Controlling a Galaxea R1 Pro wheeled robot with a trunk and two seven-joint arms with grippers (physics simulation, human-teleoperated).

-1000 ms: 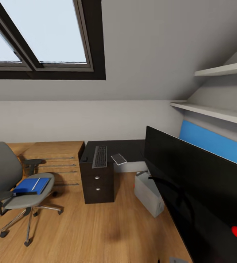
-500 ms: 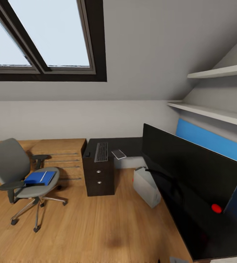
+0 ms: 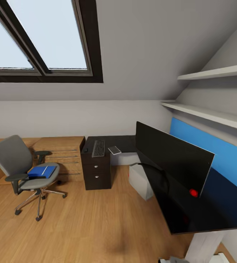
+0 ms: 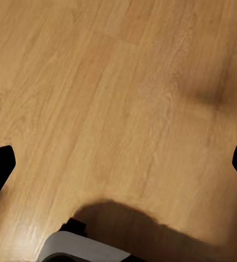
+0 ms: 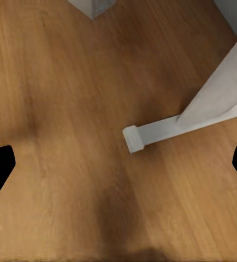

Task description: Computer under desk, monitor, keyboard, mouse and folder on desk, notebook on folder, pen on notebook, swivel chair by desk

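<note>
Pulled back since earlier, the head camera now takes in the desk [image 3: 191, 213], with the folder [image 3: 42, 171] seen on the swivel chair [image 3: 14, 160] beside it; both grippers' fingers are spread wide, nothing held.

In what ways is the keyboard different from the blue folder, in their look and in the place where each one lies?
The keyboard is grey with dark keys, while the folder is bright blue. The keyboard is long and narrow; the folder is a broader rectangle. The keyboard lies on the black desk, above the drawer unit, whereas the folder lies on the seat of the swivel chair, apart from the desk. Both lie flat.
</note>
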